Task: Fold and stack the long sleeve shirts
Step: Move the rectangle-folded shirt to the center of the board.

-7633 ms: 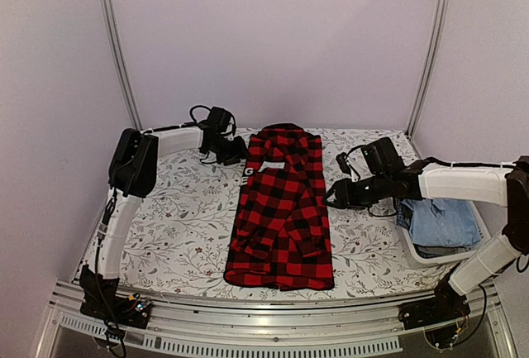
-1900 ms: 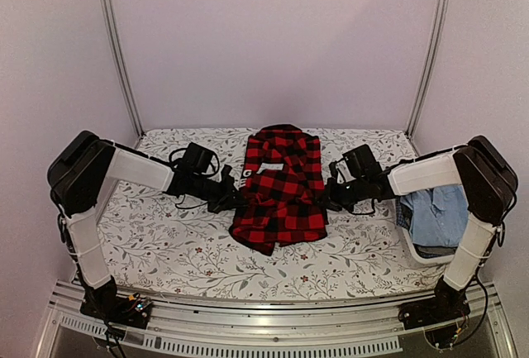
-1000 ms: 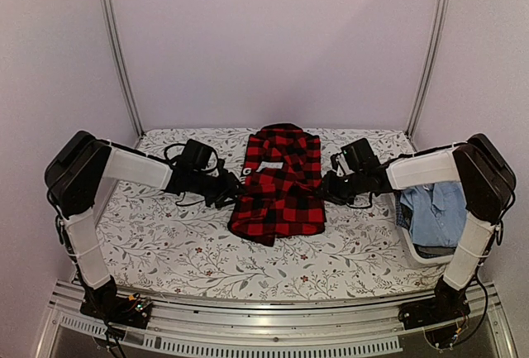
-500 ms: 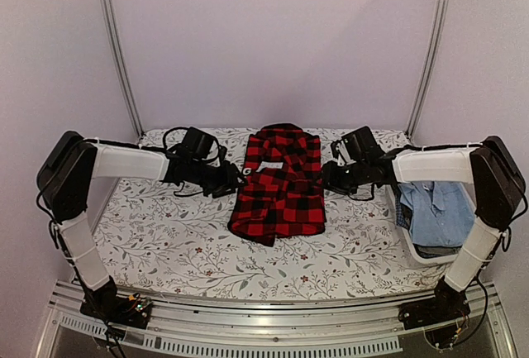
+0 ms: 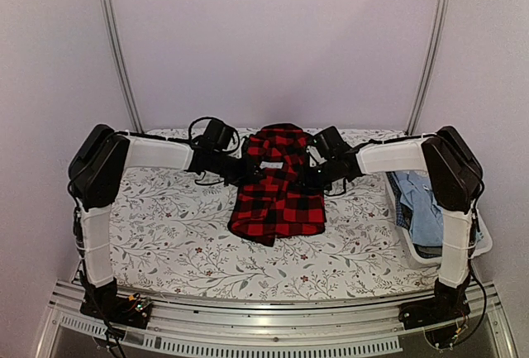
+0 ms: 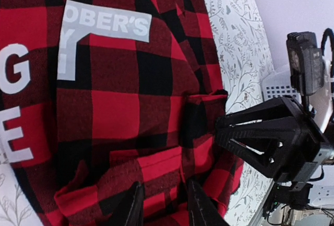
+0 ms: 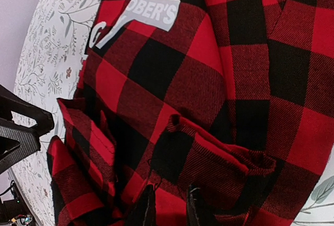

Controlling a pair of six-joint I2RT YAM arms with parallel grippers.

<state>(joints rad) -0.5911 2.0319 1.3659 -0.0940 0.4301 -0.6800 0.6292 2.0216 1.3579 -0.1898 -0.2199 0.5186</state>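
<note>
The red-and-black check shirt [image 5: 278, 188] lies at the table's middle, its lower part doubled up over its back. White block letters show on it in the left wrist view [image 6: 107, 25] and the right wrist view [image 7: 151, 12]. My left gripper [image 5: 245, 169] is over the shirt's left part, with nothing between its fingers. My right gripper [image 5: 306, 178] is over the right part, its fingers part open and empty. The right gripper also shows in the left wrist view [image 6: 271, 142].
A white basket [image 5: 483, 242] stands at the right edge with blue denim shirts [image 5: 430, 209] in it. The tabletop has a floral cloth [image 5: 165, 226]. Metal frame posts [image 5: 116, 44] stand at the back corners, and a rail runs along the near edge.
Both grippers have moved away from me and inward, from the shirt's sides to over its upper part near the collar. The shirt's near folded edge has stayed put.
</note>
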